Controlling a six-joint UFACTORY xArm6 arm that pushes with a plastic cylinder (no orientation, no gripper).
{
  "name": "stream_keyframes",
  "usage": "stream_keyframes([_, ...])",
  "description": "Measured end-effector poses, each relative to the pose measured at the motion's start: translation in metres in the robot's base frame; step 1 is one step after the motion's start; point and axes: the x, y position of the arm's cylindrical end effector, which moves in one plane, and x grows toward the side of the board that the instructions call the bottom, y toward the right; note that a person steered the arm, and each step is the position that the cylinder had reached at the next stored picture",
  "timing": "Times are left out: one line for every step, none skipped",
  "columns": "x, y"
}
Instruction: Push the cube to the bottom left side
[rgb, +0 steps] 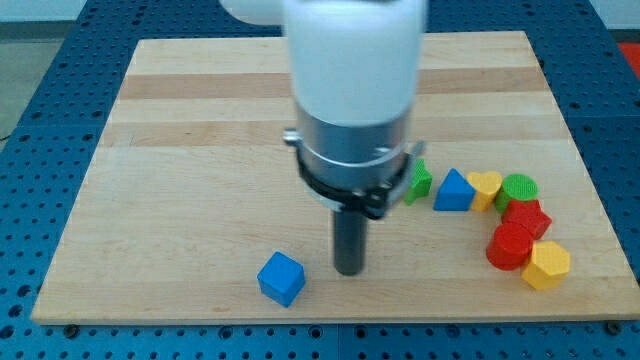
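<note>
Small blue cube (281, 277) just left of my tip (349, 270).

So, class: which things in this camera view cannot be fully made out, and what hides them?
- Green block: partly hidden behind the arm's body, so its shape is unclear.
- Top of the arm: cut off by the view's top edge and blurred.
- My tip: shows, right of the blue cube; contact cannot be judged.
</note>
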Motion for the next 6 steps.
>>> stream_keyframes([0.034, -0.006])
stream_keyframes([0.035, -0.032])
stream_keyframes([0.035, -0.063])
stream_keyframes([0.034, -0.089])
stream_keyframes([0.032, -0.113])
stream_keyframes([0.036, -0.116])
